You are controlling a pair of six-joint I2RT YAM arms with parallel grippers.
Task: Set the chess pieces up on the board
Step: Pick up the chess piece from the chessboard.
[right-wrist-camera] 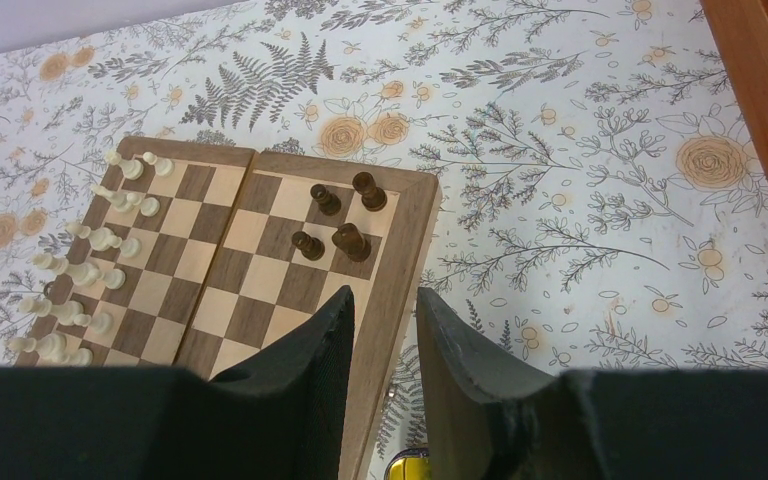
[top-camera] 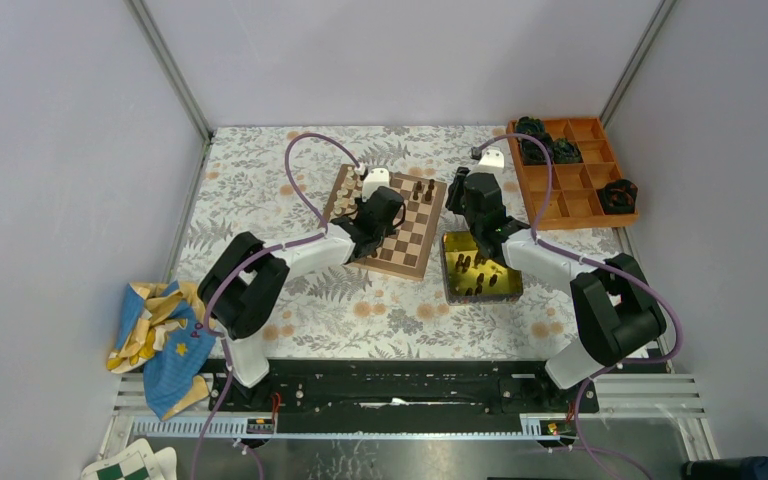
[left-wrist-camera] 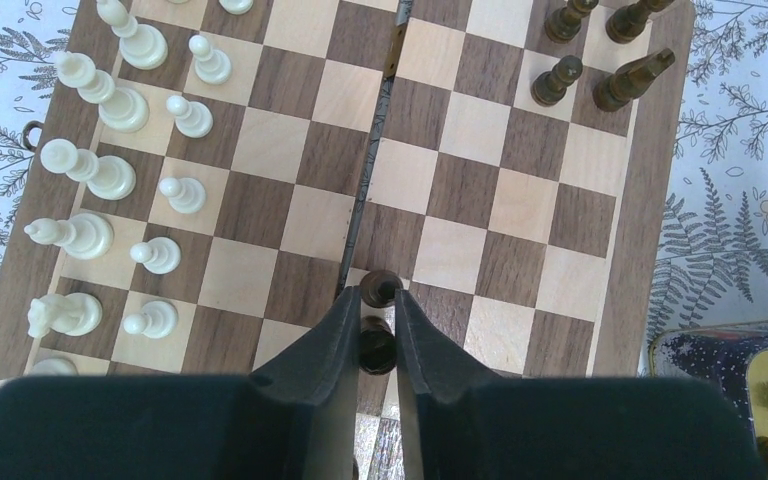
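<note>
Underneath, floral tablecloth [top-camera: 360, 310] between pale walls [top-camera: 60, 150].

Light was bright and even, shadows soft and short. The yellow tin [top-camera: 457, 245] gave glare right of the centre. In wrist views the bottom-edge fingers [left-wrist-camera: 310, 360] looked blurred.

Wood board [left-wrist-camera: 440, 255], dark wooden chess piece [left-wrist-camera: 381, 287], matt left end effector [left-wrist-camera: 378, 302], glossy tin [top-camera: 484, 297]

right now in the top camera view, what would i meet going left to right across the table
blue and yellow cloth → chessboard → yellow tin → orange tray
</note>
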